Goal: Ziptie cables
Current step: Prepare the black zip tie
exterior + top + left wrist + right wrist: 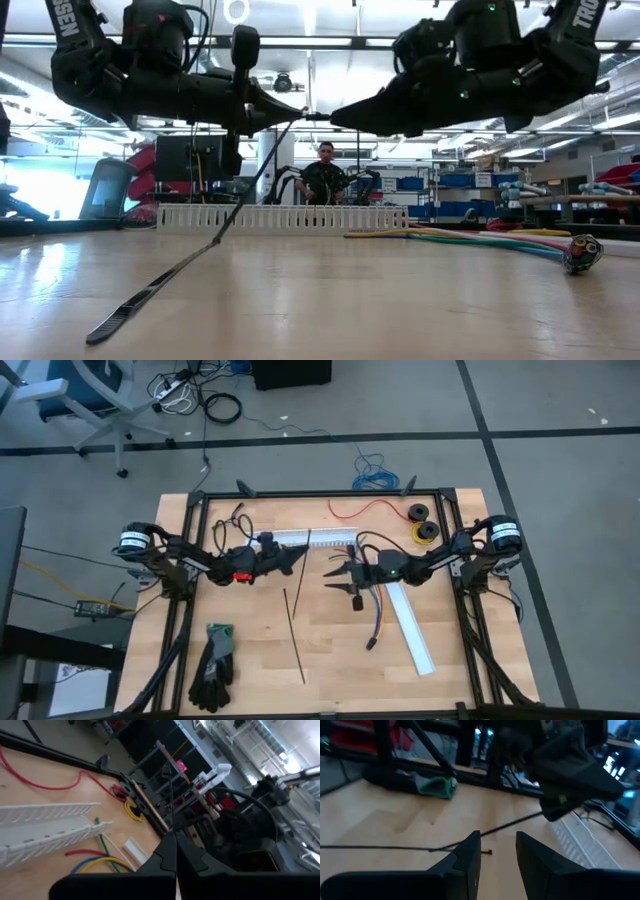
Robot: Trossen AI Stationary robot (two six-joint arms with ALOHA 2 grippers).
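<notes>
A long black zip tie (295, 640) hangs in the air from my left gripper (298, 559), which is shut on it above the table's middle. My right gripper (342, 582) hangs open just to the right, tip to tip with the left one (300, 116), and has nothing between its fingers (470, 855). The cables (376, 615), a bundle of yellow, green, blue and red wires, lie on the table below the right gripper. They end at a small dark connector (582, 252). My left gripper pinches the zip tie between its two shut fingertips (167, 845), a little short of the tie's far end (292, 124). The fingers are level and point toward the table's right, across the tie. The tie slants down from them, and another zip tie (150, 295) rests on the table.
One white slotted channel (312, 540) lies along the far side and a smooth white strip at the right, beside the cables. Dark gloves (212, 665) lie near the front left. Wire spools (424, 525) and a loose red wire (370, 510) sit at the far right. A person stands beyond the table.
</notes>
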